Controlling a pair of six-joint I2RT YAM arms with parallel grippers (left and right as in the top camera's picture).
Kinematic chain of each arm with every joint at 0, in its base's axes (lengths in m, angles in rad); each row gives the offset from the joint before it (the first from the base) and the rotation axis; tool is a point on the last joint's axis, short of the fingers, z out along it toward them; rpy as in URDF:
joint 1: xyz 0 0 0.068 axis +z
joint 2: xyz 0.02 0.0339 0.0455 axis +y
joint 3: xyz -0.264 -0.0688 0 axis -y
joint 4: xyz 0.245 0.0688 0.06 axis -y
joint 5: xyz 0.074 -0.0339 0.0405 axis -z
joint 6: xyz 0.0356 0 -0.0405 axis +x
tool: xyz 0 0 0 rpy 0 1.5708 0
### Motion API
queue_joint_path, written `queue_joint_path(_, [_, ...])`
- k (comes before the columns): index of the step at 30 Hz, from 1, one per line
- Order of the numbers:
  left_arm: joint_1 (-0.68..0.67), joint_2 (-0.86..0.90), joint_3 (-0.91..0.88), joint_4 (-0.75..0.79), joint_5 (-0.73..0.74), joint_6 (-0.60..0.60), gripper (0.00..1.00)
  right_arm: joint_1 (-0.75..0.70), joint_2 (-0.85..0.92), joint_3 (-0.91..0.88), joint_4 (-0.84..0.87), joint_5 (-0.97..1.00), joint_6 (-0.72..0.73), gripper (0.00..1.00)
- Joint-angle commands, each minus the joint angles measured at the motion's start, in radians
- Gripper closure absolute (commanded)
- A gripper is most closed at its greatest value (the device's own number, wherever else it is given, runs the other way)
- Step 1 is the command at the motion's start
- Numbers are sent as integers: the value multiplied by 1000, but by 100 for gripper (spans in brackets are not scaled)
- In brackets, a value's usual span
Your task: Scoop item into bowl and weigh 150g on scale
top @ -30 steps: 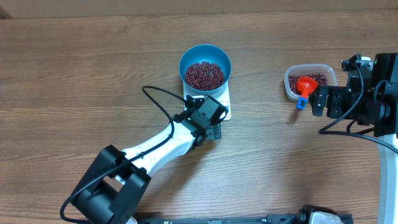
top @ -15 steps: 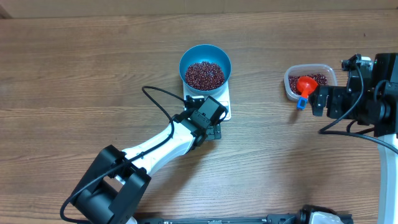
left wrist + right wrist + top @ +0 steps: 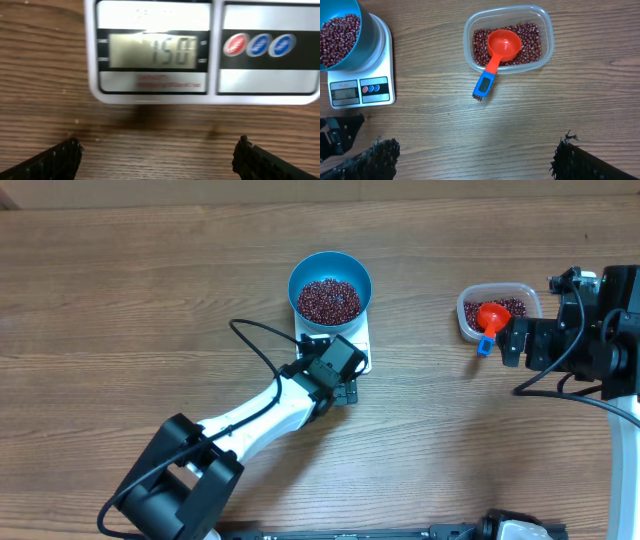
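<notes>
The blue bowl stands on the white scale and holds a heap of dark red beans. In the left wrist view the scale fills the top and its display reads 150. My left gripper hangs open just in front of the scale's front edge, over bare wood. At the right, my right gripper is open and empty, a short way from the tub. The right wrist view shows bowl, beans and scale at the left, beyond my right gripper.
A clear plastic tub at the right holds more beans and an orange-red scoop with a blue handle end. In the right wrist view the tub and scoop lie ahead. Both arms' cables loop over the table.
</notes>
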Motion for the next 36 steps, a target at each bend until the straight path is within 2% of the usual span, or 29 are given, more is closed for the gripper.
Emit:
queue_joint_path(1, [-18, -6, -4, 19, -17, -19, 1, 0, -2, 25, 4, -9, -5, 0])
queue_joint_path(18, [-23, -41, -4, 28, -37, 10, 0, 0, -2, 25, 5, -9, -5, 0])
queue_joint_path(29, [-22, -195, -25, 24, -70, 63, 0, 0, -2, 25, 4, -9, -5, 0])
queue_joint_path(36, [-6, -361, -130, 90, -76, 133, 0, 0, -2, 25, 4, -9, -5, 0])
